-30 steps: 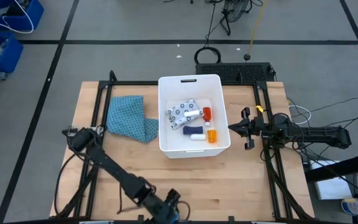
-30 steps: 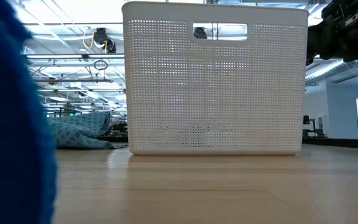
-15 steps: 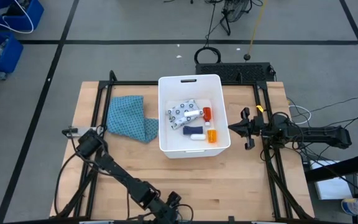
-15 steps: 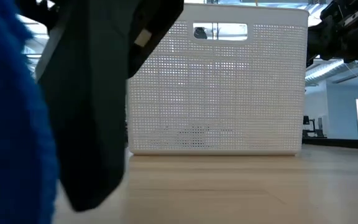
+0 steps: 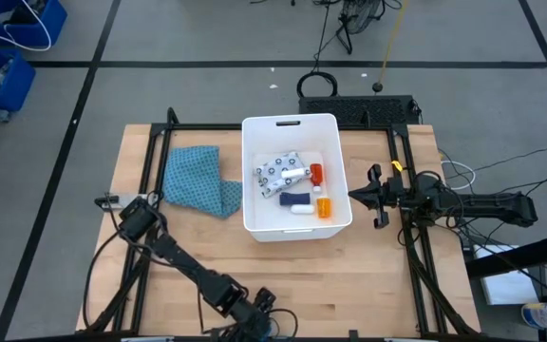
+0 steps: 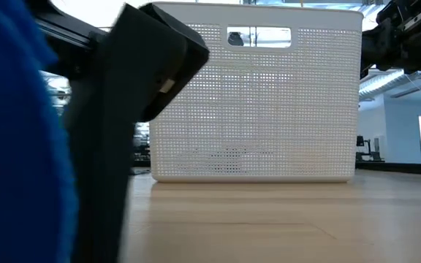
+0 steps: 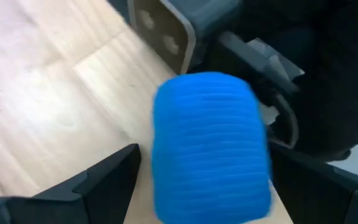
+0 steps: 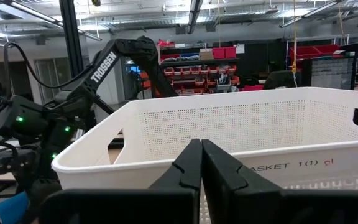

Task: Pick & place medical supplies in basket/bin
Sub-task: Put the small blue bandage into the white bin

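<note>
White bin (image 5: 335, 220) sits mid-worktop (image 5: 387, 275), holding pouch (image 5: 281, 174), red bottle (image 5: 316, 173) and orange pill bottle (image 5: 324, 207); right gripper (image 5: 355, 196) beside it, fingers closed, empty; left gripper (image 5: 254, 318) at the near edge, fingers spread around a blue roll (image 7: 211, 149).

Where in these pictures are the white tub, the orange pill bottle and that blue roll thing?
white tub (image 5: 251, 171): high view, on its left wall.
orange pill bottle (image 5: 324, 207): high view, on its body, inside the tub.
blue roll (image 7: 210, 146): left wrist view, on its ribbed front, between that arm's open fingers.
</note>
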### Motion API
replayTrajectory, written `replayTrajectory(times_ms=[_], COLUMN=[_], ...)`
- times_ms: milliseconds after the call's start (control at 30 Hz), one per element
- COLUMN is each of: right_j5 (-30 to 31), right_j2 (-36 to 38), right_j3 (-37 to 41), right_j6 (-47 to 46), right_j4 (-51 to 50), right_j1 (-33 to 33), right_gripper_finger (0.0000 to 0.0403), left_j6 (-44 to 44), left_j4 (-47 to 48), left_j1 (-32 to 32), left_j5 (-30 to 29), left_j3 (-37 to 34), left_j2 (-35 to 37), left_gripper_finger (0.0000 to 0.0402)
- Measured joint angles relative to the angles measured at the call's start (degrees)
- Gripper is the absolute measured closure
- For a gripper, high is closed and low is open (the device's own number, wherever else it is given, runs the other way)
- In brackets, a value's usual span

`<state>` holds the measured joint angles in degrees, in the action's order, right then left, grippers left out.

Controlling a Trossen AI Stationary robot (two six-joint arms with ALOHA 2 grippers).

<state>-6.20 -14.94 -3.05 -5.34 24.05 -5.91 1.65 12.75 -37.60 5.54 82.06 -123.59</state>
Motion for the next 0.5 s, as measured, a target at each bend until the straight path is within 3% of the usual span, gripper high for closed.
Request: replayTrajectory(times_ms=[167, 500], right_j5=[0.0, 0.0], right_j2=[0.0, 0.0], right_j3=[0.0, 0.0], right_j6=[0.0, 0.0], right_j4=[-0.1, -0.3], right_j1=[0.0, 0.0], right_gripper_finger=[0.0403, 0.0403], left_j6=[1.3, 2.5], left_j4=[0.0, 0.3], left_j1=[0.3, 0.3], left_j5=[-0.4, 0.4], left_j3=[0.0, 0.0], left_j2=[0.0, 0.4], left_gripper_finger=[0.0076, 0.0239])
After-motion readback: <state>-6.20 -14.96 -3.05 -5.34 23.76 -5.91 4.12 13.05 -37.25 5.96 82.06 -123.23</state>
